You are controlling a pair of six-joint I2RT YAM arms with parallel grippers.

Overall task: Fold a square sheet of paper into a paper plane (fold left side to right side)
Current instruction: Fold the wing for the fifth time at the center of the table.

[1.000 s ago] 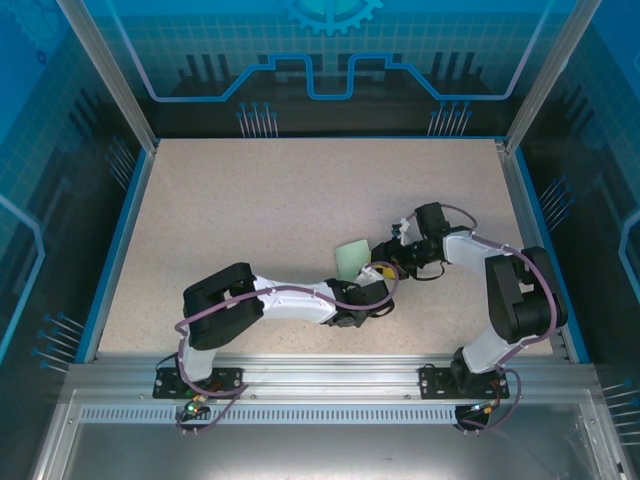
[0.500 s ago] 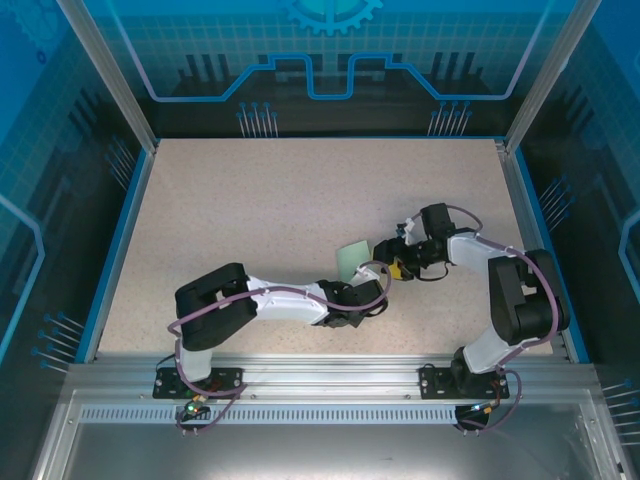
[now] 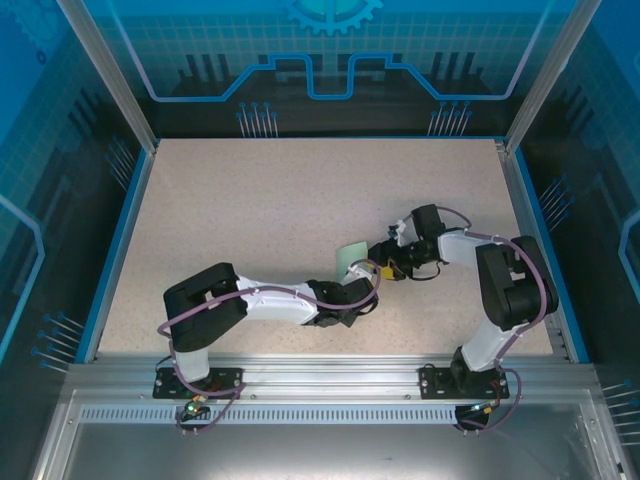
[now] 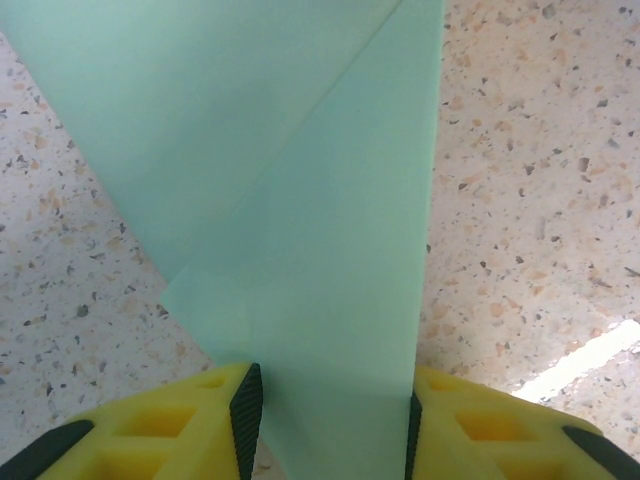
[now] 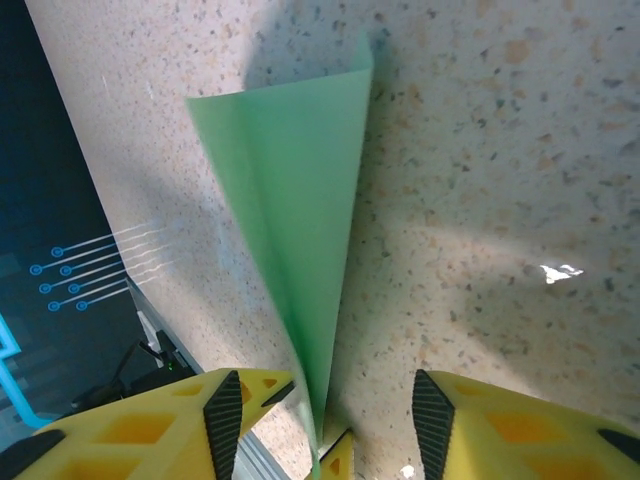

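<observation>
The folded green paper (image 4: 300,230) runs between the yellow fingers (image 4: 215,425), which seem to pinch its near end.

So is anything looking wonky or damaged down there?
Nothing looks torn or spilled. The green paper is folded, with a diagonal crease seen from the left wrist, and stands up off the table between the left arm's yellow fingers, so it looks tilted rather than flat.
</observation>
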